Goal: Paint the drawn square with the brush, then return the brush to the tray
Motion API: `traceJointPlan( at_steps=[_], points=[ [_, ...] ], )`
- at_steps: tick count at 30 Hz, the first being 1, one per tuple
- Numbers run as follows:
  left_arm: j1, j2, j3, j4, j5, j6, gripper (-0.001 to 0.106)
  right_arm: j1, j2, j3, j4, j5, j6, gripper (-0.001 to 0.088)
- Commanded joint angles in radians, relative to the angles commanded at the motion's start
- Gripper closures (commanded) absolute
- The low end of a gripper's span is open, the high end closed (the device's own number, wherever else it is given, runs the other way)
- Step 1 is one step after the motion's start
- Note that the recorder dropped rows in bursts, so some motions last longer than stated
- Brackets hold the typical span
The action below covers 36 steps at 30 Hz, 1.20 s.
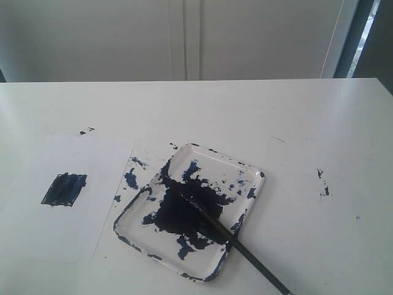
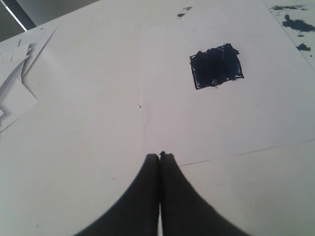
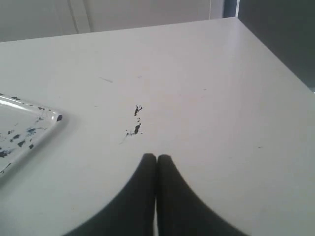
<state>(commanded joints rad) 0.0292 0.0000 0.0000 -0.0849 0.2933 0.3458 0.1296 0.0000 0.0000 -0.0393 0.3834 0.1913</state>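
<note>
We see the brush [image 1: 245, 251] lying slantwise across the tray [image 1: 249, 167]. Its bristle end is in the big dark blotch, and its handle pokes out over the tray's near right rim and runs off the bottom of the exterior view. The drawn square [image 1: 64, 189] sits on the paper [image 1: 31, 227] left of the tray, well apart from it and filled dark blue, so we judge the job prob. complete. The left claw [image 2: 160, 156] is pinched tip to tip w/ nothing in it, held back high above the table, out of the exterior view. The right claw [image 3: 156, 157] is likewise closed and empty, over bare counter [image 1: 319, 123] well off to the right of the tray. As for handling, we expect the brush to be light, thin and stiff, and (being round) apt to roll or twist in a loose pinch. The bristle end looks wet, so slippery and messy. If it needs lifting, we'd take the clean handle where it overhangs the rim, approx. mid-shaft. The tray looks like light plastic and may skid if nudged.
</note>
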Motion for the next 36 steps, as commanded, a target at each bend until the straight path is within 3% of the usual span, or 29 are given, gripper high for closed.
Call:
traceJointPlan(
  at_steps=[36],
  points=[
    [0.000, 0.000, 0.000, -0.012, -0.018, -0.013, 0.105, 0.000, 0.000, 0.000, 0.002, -0.041, 0.000, 0.0868]
  ],
)
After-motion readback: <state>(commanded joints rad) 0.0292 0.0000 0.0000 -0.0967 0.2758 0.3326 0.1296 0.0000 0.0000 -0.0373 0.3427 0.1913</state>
